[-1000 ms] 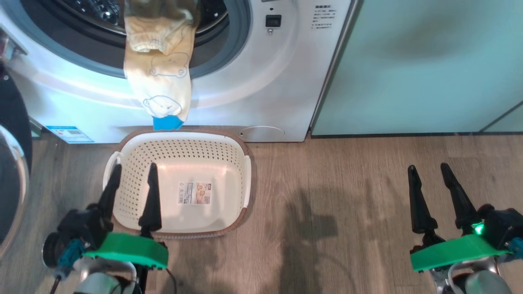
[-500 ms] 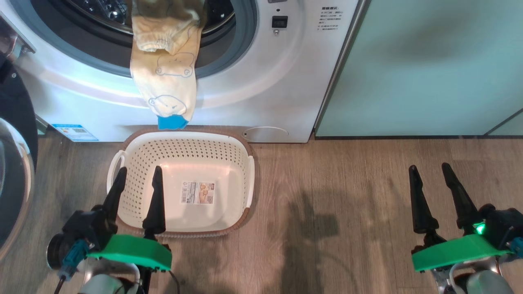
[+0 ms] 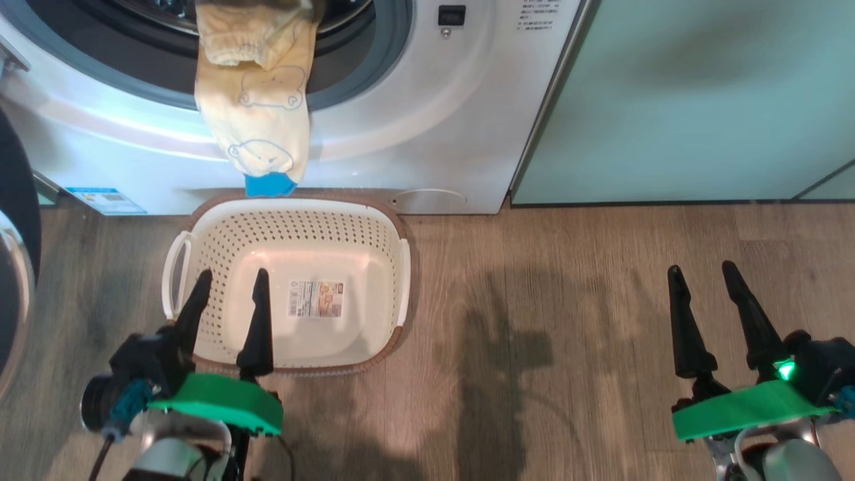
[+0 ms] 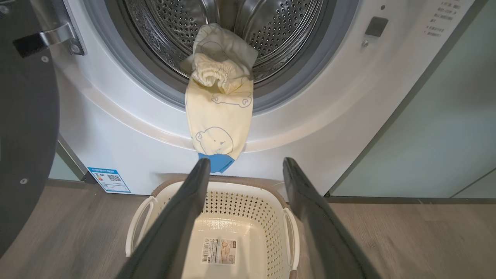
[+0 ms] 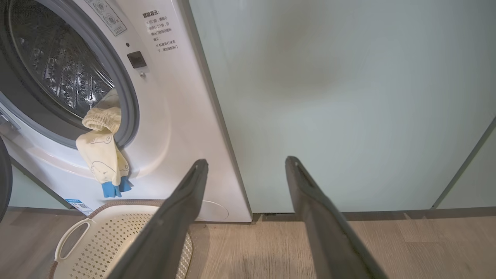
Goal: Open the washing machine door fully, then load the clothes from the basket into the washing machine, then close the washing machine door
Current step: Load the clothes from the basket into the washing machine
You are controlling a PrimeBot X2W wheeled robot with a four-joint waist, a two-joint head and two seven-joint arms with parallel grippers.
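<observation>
head view, clothes: garment (image 3: 257,113), pale yellow with bear outlines; likely soft, light and limp. Draped out of the washing machine (image 3: 427,100) mouth and down its front, blue cuff just above the basket (image 3: 294,202) rim.
head view, grippers: left gripper (image 3: 232,274) over the empty basket's near left corner, right gripper (image 3: 701,268) over wooden floor (image 3: 568,300); both spread wide, nothing held.
head view, writing: label sticker (image 3: 316,298) on the basket base, blue energy sticker (image 3: 105,200) low on the washer; print too small to read.
left wrist view, hold: probably best at the bunched elastic hem (image 4: 211,71) on the grey rubber ring (image 4: 294,93); needs pushing deep into the steel drum (image 4: 286,27), or may slide back out.
left wrist view, door: washing machine door (image 4: 23,135) swung open at left.
right wrist view, writing: printed notice (image 5: 161,31) above the latch, in Chinese, not legible; pale green cabinet panel (image 5: 348,97) alongside.
</observation>
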